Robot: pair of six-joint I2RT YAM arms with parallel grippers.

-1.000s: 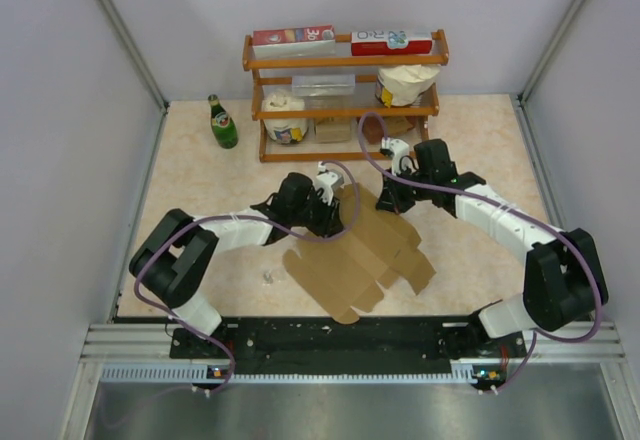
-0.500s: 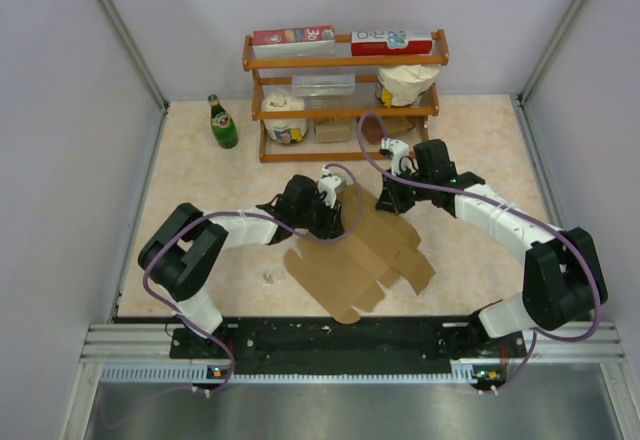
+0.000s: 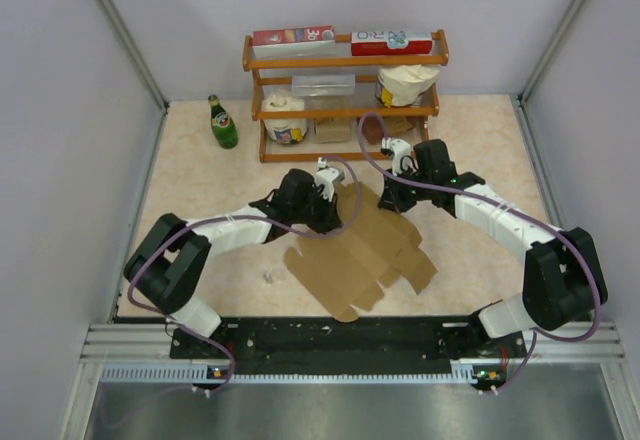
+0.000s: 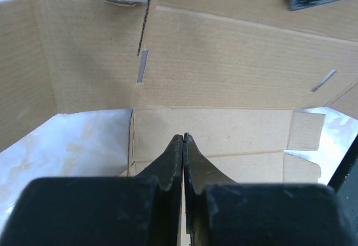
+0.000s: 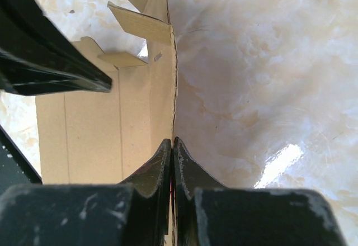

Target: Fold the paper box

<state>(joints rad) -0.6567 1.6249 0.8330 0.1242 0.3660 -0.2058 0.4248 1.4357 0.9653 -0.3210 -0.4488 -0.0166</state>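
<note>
The paper box (image 3: 350,260) is a kraft-brown die-cut sheet lying mostly flat in the middle of the table, with its far part raised between my two grippers. My left gripper (image 3: 327,208) is at the sheet's far left edge. In the left wrist view its jaws (image 4: 184,136) are shut with nothing between them, and the box's panels (image 4: 224,61) stand ahead. My right gripper (image 3: 391,200) is at the far right edge. In the right wrist view (image 5: 172,140) it is shut on the upright edge of a panel (image 5: 106,128).
A wooden shelf (image 3: 345,60) with cartons, a tub and a roll stands at the back. A green bottle (image 3: 222,123) stands to its left. Grey walls close in both sides. A small speck (image 3: 268,277) lies left of the sheet.
My left arm shifted slightly right and then back left, its elbow swinging outward. The right arm and the sheet have hardly moved.
</note>
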